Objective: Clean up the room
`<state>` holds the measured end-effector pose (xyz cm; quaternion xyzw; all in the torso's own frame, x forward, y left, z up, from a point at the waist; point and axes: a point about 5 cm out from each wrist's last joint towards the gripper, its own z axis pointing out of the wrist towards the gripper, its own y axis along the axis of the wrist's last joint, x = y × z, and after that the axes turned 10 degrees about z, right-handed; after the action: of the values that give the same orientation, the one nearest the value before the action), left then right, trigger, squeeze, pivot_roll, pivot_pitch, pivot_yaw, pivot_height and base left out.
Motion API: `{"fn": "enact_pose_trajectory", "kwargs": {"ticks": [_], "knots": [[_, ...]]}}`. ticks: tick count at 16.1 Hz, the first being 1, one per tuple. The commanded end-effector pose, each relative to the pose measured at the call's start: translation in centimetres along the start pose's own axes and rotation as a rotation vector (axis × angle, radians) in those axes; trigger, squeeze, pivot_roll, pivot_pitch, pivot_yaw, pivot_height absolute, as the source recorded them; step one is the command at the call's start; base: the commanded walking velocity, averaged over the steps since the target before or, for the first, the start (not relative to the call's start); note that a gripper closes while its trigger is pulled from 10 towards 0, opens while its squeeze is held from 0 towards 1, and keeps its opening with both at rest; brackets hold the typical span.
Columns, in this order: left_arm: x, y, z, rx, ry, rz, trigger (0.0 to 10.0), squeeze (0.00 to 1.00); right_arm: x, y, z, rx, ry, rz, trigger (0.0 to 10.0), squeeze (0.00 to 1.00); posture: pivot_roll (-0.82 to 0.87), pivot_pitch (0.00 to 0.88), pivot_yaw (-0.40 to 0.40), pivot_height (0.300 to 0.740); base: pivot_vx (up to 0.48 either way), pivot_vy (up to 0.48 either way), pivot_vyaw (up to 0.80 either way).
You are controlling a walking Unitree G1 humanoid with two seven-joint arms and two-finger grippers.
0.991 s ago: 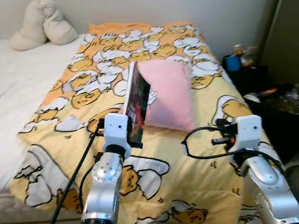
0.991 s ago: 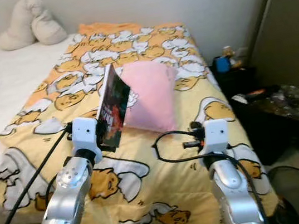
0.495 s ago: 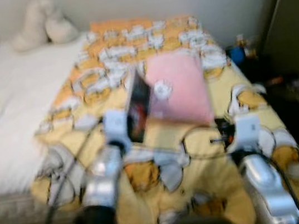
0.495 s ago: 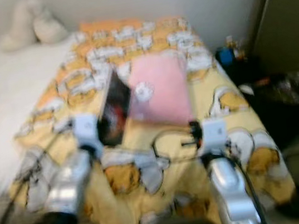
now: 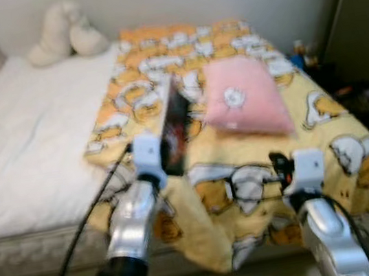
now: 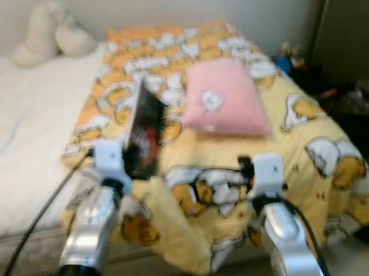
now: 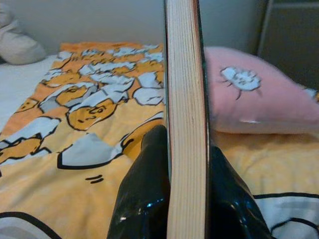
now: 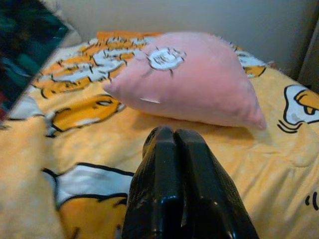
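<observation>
My left gripper [image 7: 185, 164] is shut on a book [image 5: 173, 127], held upright above the near part of the bed; in the left wrist view its page edge [image 7: 185, 99] stands between the two black fingers [image 7: 144, 199]. A pink pillow [image 5: 244, 98] lies on the yellow cartoon-print blanket [image 5: 226, 187] beyond and to the right of the book. My right gripper [image 8: 174, 137] is shut with nothing in it, held low over the blanket in front of the pillow [image 8: 189, 79].
White sheet [image 5: 25, 141] covers the bed's left half, with a cream plush [image 5: 65, 38] at the far corner. A dark cluttered stand [image 5: 366, 100] sits right of the bed beside a tall cabinet [image 5: 361, 21]. The views are blurred.
The camera has pulled back and shifted, so the bed's near edge and more white sheet now show. The book stays in my left gripper; the right gripper stays shut.
</observation>
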<state>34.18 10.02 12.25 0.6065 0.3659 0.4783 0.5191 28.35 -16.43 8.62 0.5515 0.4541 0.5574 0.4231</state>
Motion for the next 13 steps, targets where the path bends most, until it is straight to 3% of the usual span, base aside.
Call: {"fn": "enact_pose_trajectory", "kwargs": {"ticks": [1, 4, 13], "knots": [[0.9, 1.7, 0.3, -0.067, 0.039, 0.016, 10.0, 0.00, 0.7, 0.4, 0.2, -0.019, 0.021, -0.004, 10.0, 0.00, -0.08, 0.000, 0.020, 0.740, 0.000, 0.480, 0.00], [0.6, 0.6, -0.3, -0.035, 0.056, 0.016, 10.0, 0.00, 0.4, 0.2, -0.2, -0.006, 0.025, -0.014, 10.0, 0.00, -0.08, 0.000, 0.009, 0.740, 0.000, 0.480, 0.00], [1.8, 0.0, -0.4, -0.014, 0.085, 0.032, 10.0, 0.00, 0.6, -0.1, -0.5, 0.006, 0.032, -0.011, 10.0, 0.00, -0.07, 0.000, 0.007, 0.740, 0.000, 0.480, 0.00]]}}
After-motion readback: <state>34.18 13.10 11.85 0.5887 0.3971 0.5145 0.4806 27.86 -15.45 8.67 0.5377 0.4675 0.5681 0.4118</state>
